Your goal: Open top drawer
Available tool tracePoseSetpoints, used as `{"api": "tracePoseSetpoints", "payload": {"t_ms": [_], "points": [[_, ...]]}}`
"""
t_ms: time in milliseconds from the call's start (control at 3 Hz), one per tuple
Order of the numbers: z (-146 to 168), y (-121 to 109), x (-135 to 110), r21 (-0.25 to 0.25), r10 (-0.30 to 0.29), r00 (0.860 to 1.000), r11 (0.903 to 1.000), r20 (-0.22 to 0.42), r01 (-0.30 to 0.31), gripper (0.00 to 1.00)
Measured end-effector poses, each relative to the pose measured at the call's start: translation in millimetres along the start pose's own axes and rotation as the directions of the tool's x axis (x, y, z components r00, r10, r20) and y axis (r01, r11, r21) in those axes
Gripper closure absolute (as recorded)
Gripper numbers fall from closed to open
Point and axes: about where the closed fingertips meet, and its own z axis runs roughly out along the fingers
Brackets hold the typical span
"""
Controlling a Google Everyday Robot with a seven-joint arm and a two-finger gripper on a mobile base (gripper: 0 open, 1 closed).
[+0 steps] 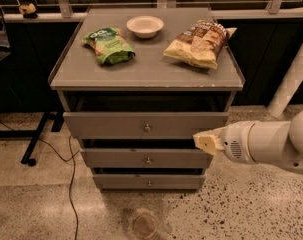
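Note:
The top drawer is the widest grey front of a grey cabinet, with a small round metal knob at its centre. A dark gap shows between it and the cabinet top. My gripper, tan-tipped on a white arm that comes in from the right, sits at the drawer's lower right corner, well right of the knob and in front of the cabinet. It holds nothing that I can see.
Two narrower drawers, the middle one and the bottom one, sit below. On the cabinet top lie a green bag, a white bowl and a chips bag. A cable and a black stand leg are on the left. A white pole is on the right.

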Motion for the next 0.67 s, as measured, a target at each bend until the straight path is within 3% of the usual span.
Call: {"api": "tracePoseSetpoints", "payload": {"t_ms": [333, 667], "points": [[23.8, -23.8, 11.9, 0.072, 0.079, 0.996, 0.9941, 0.034, -0.081, 1.00], [46.3, -37.4, 11.7, 0.014, 0.130, 0.988, 0.9912, 0.088, -0.131, 1.00]]}}
